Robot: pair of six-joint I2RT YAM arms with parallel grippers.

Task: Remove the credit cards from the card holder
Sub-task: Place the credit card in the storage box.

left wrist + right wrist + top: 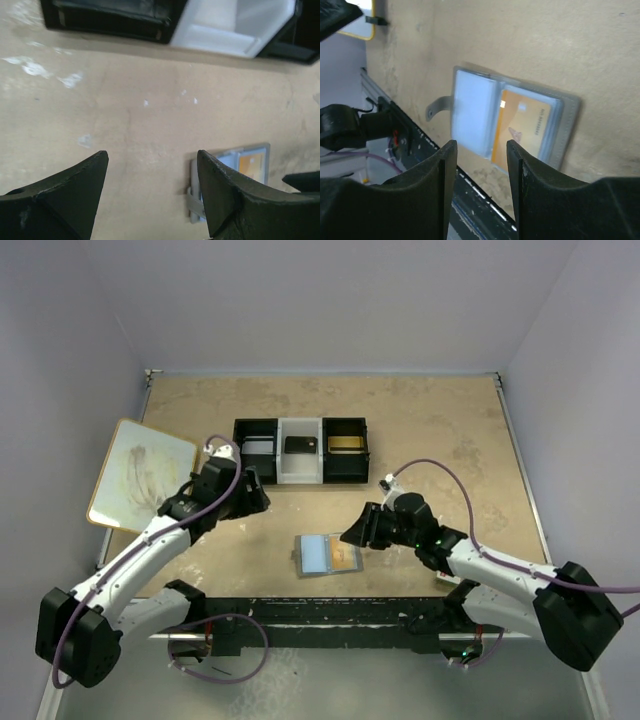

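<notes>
Indoors: scuffed beige tabletop (440,440), pale walls (320,300) three sides; card holder (328,555) open.

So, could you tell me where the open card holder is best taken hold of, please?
Probably by the clasp tab, which sticks out past the pale panel, opposite the orange card. The card holder lies open and flat on the table, so its thin edges offer little to pinch. Come in low from the left arm's side.
</notes>
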